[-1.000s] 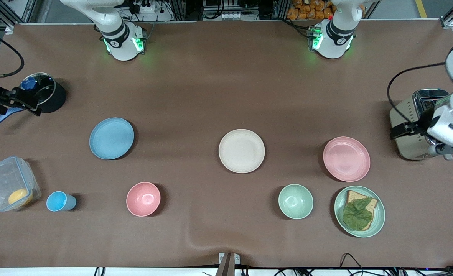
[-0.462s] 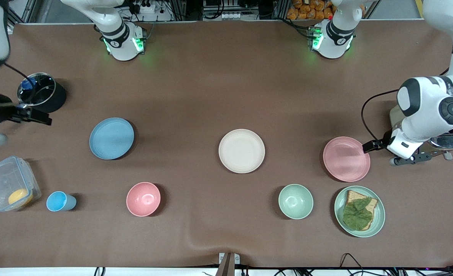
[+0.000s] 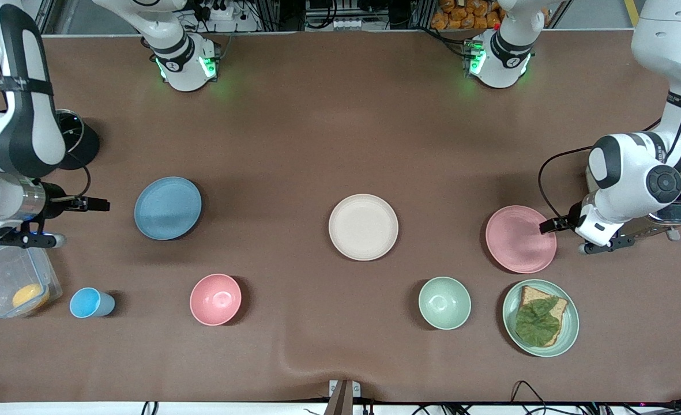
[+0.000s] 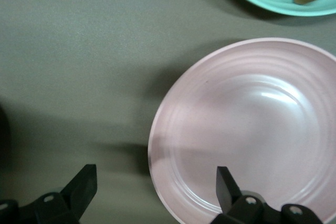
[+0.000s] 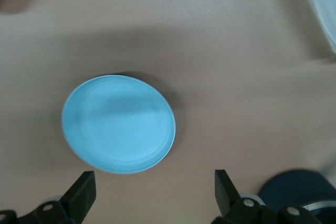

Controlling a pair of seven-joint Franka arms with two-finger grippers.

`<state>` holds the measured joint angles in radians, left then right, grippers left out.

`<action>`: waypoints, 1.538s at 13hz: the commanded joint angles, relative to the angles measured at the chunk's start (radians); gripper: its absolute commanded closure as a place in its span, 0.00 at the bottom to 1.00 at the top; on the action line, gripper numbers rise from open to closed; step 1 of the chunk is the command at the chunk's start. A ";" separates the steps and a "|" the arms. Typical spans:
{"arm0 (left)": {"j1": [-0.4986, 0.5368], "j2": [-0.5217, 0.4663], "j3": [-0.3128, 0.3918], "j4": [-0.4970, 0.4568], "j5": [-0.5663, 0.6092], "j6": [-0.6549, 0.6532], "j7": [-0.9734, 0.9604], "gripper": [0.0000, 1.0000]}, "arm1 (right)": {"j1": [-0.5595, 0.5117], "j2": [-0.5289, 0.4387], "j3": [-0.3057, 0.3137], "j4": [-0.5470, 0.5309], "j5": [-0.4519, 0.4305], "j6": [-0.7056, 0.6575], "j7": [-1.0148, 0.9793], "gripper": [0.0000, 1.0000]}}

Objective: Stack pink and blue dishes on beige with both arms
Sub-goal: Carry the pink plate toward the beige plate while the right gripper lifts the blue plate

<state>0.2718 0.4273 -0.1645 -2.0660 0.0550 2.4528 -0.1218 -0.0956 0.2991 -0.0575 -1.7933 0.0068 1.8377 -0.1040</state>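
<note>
The pastel blue plate [image 3: 168, 208] lies toward the right arm's end of the table, the beige plate [image 3: 363, 226] in the middle, the pink plate [image 3: 520, 238] toward the left arm's end. My left gripper [image 3: 549, 225] hangs open at the pink plate's edge. In the left wrist view the pink plate [image 4: 252, 129] has its rim between the open gripper's [image 4: 155, 182] two fingers, one over the plate, one over bare table. My right gripper [image 3: 98, 203] is open over bare table beside the blue plate [image 5: 118, 124], apart from it, with nothing between its [image 5: 152, 190] fingers.
Nearer the camera sit a pink bowl [image 3: 215, 299], a blue cup [image 3: 89, 303], a green bowl [image 3: 444, 302] and a green plate with bread and lettuce [image 3: 541, 317]. A clear container [image 3: 14, 282] and a black pot [image 3: 81, 144] flank the right arm. A toaster [image 3: 677, 210] stands under the left arm.
Both arms have swung in from the table's ends: the left gripper from the toaster to the pink plate's rim, the right gripper from the pot toward the blue plate. No plate has moved.
</note>
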 commanded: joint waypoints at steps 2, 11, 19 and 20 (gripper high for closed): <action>0.015 0.028 -0.007 0.006 0.000 0.029 -0.004 0.00 | -0.047 -0.032 0.013 -0.210 0.065 0.219 -0.126 0.00; 0.037 0.074 -0.009 0.015 0.000 0.057 -0.004 0.36 | -0.055 0.109 0.015 -0.328 0.099 0.491 -0.275 0.00; 0.040 0.061 -0.016 0.017 -0.029 0.055 0.002 1.00 | -0.050 0.156 0.021 -0.321 0.099 0.486 -0.272 0.75; 0.038 0.042 -0.023 0.015 -0.032 0.051 0.002 1.00 | -0.050 0.158 0.021 -0.320 0.101 0.485 -0.272 0.92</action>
<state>0.3006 0.4852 -0.1702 -2.0504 0.0397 2.5017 -0.1216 -0.1292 0.4514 -0.0503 -2.1190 0.0843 2.3255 -0.3532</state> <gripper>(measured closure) 0.925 0.322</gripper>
